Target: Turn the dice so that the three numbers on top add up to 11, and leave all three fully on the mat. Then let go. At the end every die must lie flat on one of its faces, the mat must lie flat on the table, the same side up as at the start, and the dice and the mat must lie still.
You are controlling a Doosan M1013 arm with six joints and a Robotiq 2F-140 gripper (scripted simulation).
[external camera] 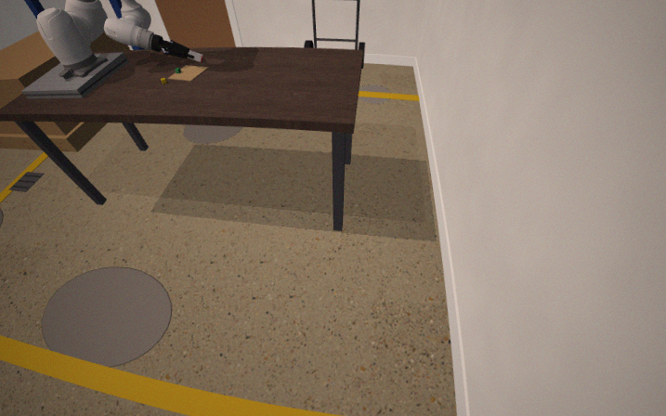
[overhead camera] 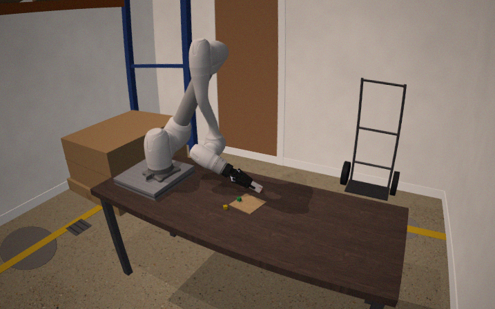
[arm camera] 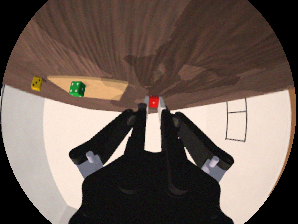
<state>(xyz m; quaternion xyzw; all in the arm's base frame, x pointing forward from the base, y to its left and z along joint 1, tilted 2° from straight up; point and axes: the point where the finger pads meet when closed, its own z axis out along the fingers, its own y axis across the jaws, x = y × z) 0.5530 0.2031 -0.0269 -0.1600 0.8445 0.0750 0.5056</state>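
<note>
My gripper (overhead camera: 258, 188) is shut on a red die (arm camera: 153, 103) and holds it in the air just behind the far edge of the tan mat (overhead camera: 247, 203); it also shows in the exterior view (external camera: 196, 55). A green die (overhead camera: 239, 198) lies on the mat's far-left edge and shows in the wrist view (arm camera: 76, 87). A yellow die (overhead camera: 226, 207) lies on the dark table to the left of the mat, off it, and shows in the wrist view (arm camera: 36, 83). The pips on the dice show in the wrist view.
The arm's grey base plate (overhead camera: 154, 177) stands at the table's left end. Cardboard boxes (overhead camera: 106, 145) stand behind it. A hand truck (overhead camera: 374, 141) stands by the back wall. The table (overhead camera: 264, 222) stretches to the right of the mat.
</note>
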